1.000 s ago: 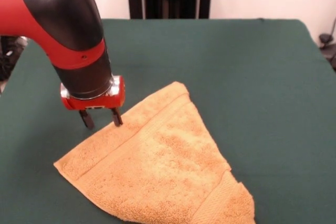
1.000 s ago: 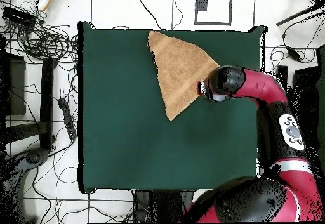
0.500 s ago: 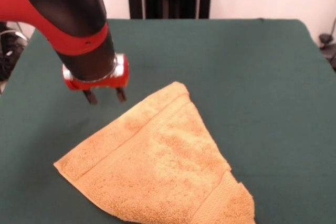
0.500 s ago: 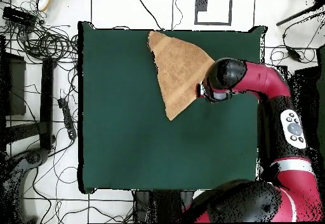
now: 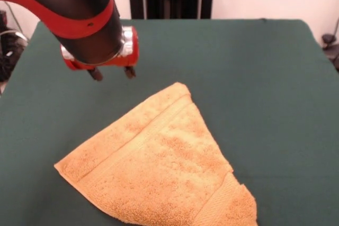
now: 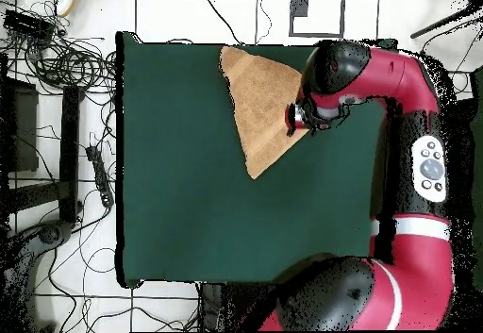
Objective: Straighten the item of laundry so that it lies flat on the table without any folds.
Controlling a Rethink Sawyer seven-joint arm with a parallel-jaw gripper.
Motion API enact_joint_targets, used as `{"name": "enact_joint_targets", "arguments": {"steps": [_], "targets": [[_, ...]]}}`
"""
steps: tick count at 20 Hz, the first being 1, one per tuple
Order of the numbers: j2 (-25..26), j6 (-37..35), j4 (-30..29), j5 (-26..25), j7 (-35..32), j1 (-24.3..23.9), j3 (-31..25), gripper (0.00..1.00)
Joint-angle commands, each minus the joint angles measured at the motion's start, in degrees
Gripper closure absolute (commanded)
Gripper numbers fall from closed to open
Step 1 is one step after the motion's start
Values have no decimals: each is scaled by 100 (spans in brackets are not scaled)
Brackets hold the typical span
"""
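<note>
Towel (image 5: 159, 168) isn't flat yet — it lies as a triangle on the green bench (image 5: 254, 78), which reads as a square folded over on the diagonal, so at least one fold remains. In the front view its apex points toward the far side and the wide base runs off the near edge of the picture; a second layer shows at the lower right corner, with woven bands along the left edge.

Tool (image 5: 112, 73) hangs in the air above the towel's edge, empty, its two short fingers apart at a moderate gap, nothing between them. It sits up and to the left of the towel's apex, clear of the cloth and not touching it.

Step in hand, as I judge it: between grasps — no hold on the towel. Next move calls for coming down on a corner or edge of the top layer only, pinching that one layer, then peeling it across to open the fold. Risk: catching both layers and just dragging the whole triangle.

Overhead view agrees: towel at the bench's far edge, arm (image 6: 377, 70) beside it.
</note>
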State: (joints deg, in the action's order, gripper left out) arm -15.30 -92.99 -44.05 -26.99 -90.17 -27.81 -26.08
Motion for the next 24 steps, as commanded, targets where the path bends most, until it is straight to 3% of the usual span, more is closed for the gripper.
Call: {"name": "enact_joint_targets", "arguments": {"steps": [1, 11, 17, 24], "targets": [[1321, -15, 1714, -55, 740, 616, -1037, 0], [2216, 428, 2661, -588, 493, 918, -1426, 0], [2322, 1353, 2232, -346, 624, 843, -1149, 0], [2291, 1724, 1756, -31, 1585, 494, -983, 0]]}}
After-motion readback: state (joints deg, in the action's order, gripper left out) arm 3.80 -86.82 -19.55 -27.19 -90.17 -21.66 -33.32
